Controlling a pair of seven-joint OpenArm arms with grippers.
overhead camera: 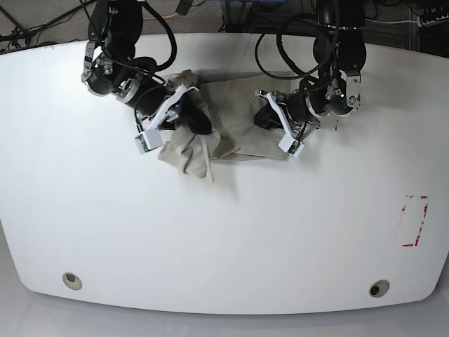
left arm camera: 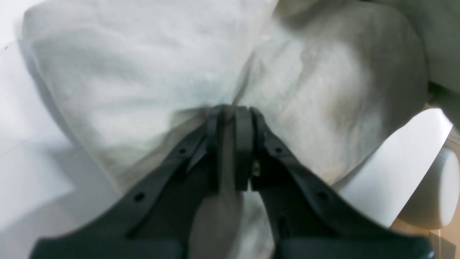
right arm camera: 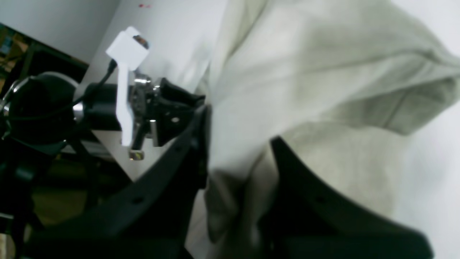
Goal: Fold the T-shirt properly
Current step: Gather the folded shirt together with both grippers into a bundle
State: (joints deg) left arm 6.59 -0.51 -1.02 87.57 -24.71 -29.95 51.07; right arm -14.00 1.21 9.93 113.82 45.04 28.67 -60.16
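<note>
The pale beige T-shirt (overhead camera: 235,126) lies bunched and wrinkled on the white table (overhead camera: 224,232), stretched between both grippers, with a loose flap (overhead camera: 188,158) drooping toward the front left. My left gripper (left arm camera: 234,109) is shut on a fold of the T-shirt (left arm camera: 136,72); in the base view it (overhead camera: 265,114) is at the shirt's right side. My right gripper (right arm camera: 239,133) has a thick bunch of the T-shirt (right arm camera: 305,72) between its fingers; in the base view it (overhead camera: 198,116) is at the shirt's left side. The neck is hidden.
A red-outlined rectangle (overhead camera: 413,221) is marked near the table's right edge. Two round holes (overhead camera: 70,279) (overhead camera: 379,288) sit near the front edge. Cables hang behind both arms. The left arm's wrist (right arm camera: 143,100) shows in the right wrist view.
</note>
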